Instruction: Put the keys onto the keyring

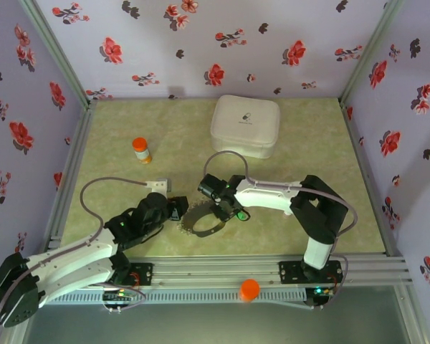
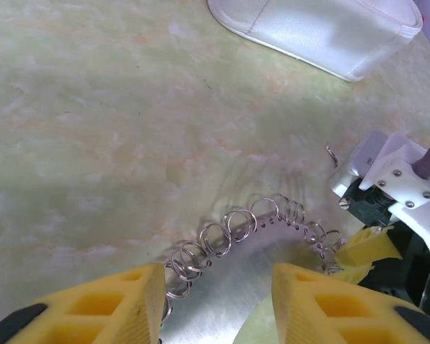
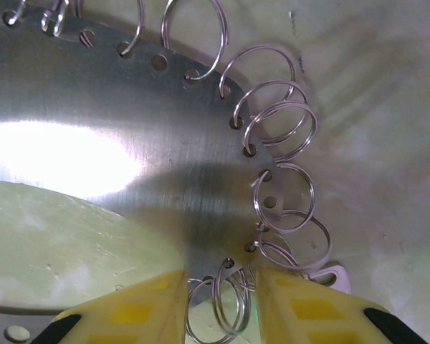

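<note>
The keyring (image 1: pixel 201 223) is a flat grey metal loop fringed with small split rings, lying between my two arms. In the left wrist view its band (image 2: pixel 233 287) spans the gap between the yellow fingers, and my left gripper (image 2: pixel 218 278) is part open above the table at its left end (image 1: pixel 178 209). My right gripper (image 3: pixel 218 290) stands narrowly open at the band's edge (image 3: pixel 129 143), with split rings between its fingers. A green glint of light shows low between those fingers, and also on that gripper's body.
A white zip case (image 1: pixel 245 125) stands behind the arms, its edge close by (image 2: pixel 322 29). An orange-capped bottle (image 1: pixel 141 150) is at the back left. A small pale block (image 1: pixel 158 185) lies near the left gripper. An orange cap (image 1: pixel 249 289) sits on the front rail.
</note>
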{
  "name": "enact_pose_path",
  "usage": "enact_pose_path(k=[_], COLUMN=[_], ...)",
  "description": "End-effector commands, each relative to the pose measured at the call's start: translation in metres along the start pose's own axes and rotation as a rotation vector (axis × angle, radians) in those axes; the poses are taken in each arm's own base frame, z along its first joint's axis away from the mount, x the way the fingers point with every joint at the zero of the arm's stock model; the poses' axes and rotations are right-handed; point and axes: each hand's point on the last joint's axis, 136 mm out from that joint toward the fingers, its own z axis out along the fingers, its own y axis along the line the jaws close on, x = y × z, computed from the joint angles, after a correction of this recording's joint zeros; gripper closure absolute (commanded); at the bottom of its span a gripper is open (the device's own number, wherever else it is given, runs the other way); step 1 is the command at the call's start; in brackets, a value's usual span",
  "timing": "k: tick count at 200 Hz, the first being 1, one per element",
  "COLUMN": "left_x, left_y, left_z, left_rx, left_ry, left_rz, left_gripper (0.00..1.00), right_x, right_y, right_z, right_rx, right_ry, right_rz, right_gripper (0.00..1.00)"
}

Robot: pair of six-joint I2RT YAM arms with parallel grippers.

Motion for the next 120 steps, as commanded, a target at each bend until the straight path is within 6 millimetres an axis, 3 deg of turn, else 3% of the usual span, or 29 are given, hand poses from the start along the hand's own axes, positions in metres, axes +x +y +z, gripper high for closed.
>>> enact_pose_path(k=[1, 120], left_x=[-0.0014, -0.0016], left_y=[0.0027, 0.0027], left_z=[0.0021, 0.0010], left_rx=[-0.002, -0.003], left_ry=[-0.018, -0.016], left_rz=[0.011, 0.014], left_gripper=[0.56, 0.56], right_x=[0.0026, 0.0021], right_y=[-0.0087, -0.0044], right_z=[-0.0033, -0.0028], right_rx=[0.065, 0.040], right_ry=[0.021, 0.019], right_rz=[-0.032, -0.038], right_gripper=[0.70, 0.82])
